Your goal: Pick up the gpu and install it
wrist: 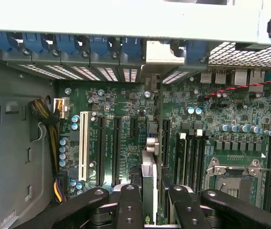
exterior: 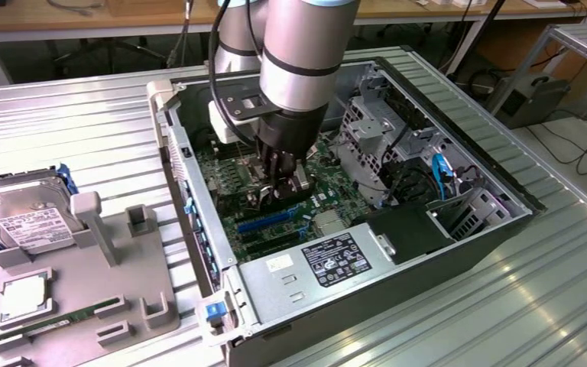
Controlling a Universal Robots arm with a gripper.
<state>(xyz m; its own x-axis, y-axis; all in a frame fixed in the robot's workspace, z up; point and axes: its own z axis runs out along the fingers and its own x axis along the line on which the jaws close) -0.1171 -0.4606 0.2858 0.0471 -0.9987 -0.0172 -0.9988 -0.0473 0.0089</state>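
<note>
The pincer (wrist: 154, 206) is down inside the open computer box (exterior: 446, 260). Its two black fingers (wrist: 128, 205) are pinching the gpu (wrist: 148, 179) from both sides. The gpu stands on its thin edge, straight up, over the green board (wrist: 125, 107) at the bottom of the box. It runs the same way as the long slots. It is just beside a black slot (wrist: 165, 143) and well apart from the white slot (wrist: 83, 145). Its pale end plate (wrist: 160, 52) seems to reach the box's back wall, near the blue clips (wrist: 54, 43). I cannot tell if the gpu's bottom edge is already in a slot or just above one. The silver hard drive (exterior: 18, 222) lies in a grey holder outside the box, by the worktop's edge on the exterior view's left.

I think a few things could go wrong here. If the gpu is a bit to one side of its slot, a push down would press it onto the board and could break something. If it tips in the fingers, one end would go in and the other would stick up. The end plate could also catch on the back wall and jam.
</note>
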